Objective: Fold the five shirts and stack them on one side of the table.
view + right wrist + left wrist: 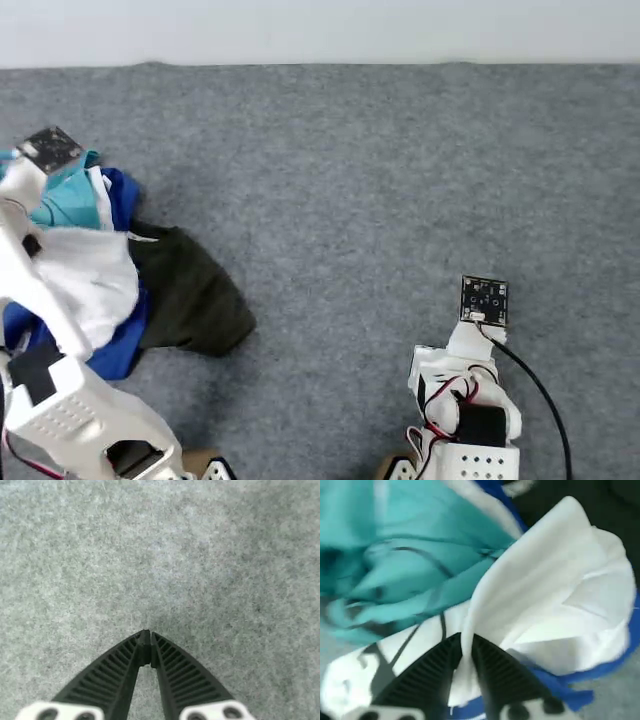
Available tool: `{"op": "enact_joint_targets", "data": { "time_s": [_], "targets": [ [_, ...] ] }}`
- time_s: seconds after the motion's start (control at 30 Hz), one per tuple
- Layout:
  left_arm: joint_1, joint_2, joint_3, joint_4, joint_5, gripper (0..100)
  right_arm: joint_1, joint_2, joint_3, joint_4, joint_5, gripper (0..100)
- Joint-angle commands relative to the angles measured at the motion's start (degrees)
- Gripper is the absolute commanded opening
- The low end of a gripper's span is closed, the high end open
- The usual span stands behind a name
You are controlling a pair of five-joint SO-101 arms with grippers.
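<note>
The left claw [465, 646] pinched one white shirt [555, 590] beside one teal shirt [410, 545], one blue shirt [570, 692] and one dark shirt [190, 295]; the right claw [150, 650] was closed, empty.

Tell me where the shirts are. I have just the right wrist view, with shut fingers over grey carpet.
Observer: In the high view, the pile of shirts lies unfolded on the left side of the table, well away from the right gripper.
Operator: Which shirts can you make out?
Observer: A white shirt lies on top, with a teal shirt behind it, a blue shirt underneath and a dark shirt on the side nearer the table's middle.
Operator: Where is the other arm?
Observer: The left gripper is shut on a fold of the white shirt.
</note>
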Motion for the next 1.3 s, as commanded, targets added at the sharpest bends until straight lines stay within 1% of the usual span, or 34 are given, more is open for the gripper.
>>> {"op": "enact_joint_targets", "data": {
  "time_s": [0.0,0.13,0.23,0.3,0.4,0.47,0.5,0.63,0.73,0.8,0.87,1.0,1.07,1.17,1.27],
  "targets": [
    [-0.6,-0.4,-13.4,0.6,10.3,0,0.0,-0.9,0.6,0.3,-0.2,1.1],
    [-0.7,-0.4,-32.1,0.4,25.2,0,0.0,-0.9,0.6,0.3,-0.2,1.1],
    [-0.4,-0.3,-47.1,0.4,34.5,0,0.0,-0.9,0.6,0.3,-0.2,1.1],
    [0.6,-0.2,-56.2,-0.2,39.0,0,0.0,-0.9,0.6,0.3,-0.2,1.1],
    [3.5,-0.4,-67.6,-3.2,44.8,0,0.0,-0.9,0.6,0.3,-0.2,1.1],
    [6.6,-0.4,-73.4,-6.3,47.8,0,0.0,-0.9,0.6,0.3,-0.2,1.1],
    [8.4,-0.9,-73.2,-8.7,49.1,0,0.0,-0.9,0.6,0.3,-0.2,1.1],
    [15.4,-4.9,-72.0,-18.5,52.1,0,0.0,-0.9,0.6,0.3,-0.2,1.1],
    [25.1,-6.4,-72.2,-22.9,52.6,0,0.0,-0.9,0.6,0.3,-0.2,1.1],
    [32.5,-6.9,-72.1,-23.8,52.5,0,0.0,-0.9,0.6,0.3,-0.2,1.1],
    [40.6,-6.8,-72.0,-23.5,49.8,0,0.0,-0.9,0.6,0.3,-0.2,1.1],
    [56.0,-6.6,-69.8,-19.8,43.8,0,0.0,-0.9,0.6,0.3,-0.2,1.1],
    [61.7,-6.7,-67.0,-18.0,42.9,0,0.0,-0.9,0.6,0.3,-0.2,1.1],
    [66.5,-6.7,-61.8,-14.9,42.8,0,0.0,-0.9,0.6,0.3,-0.2,1.1],
    [68.0,-6.7,-55.3,-10.6,43.0,0,0.0,-0.9,0.6,0.3,-0.2,1.1]
  ]
}}
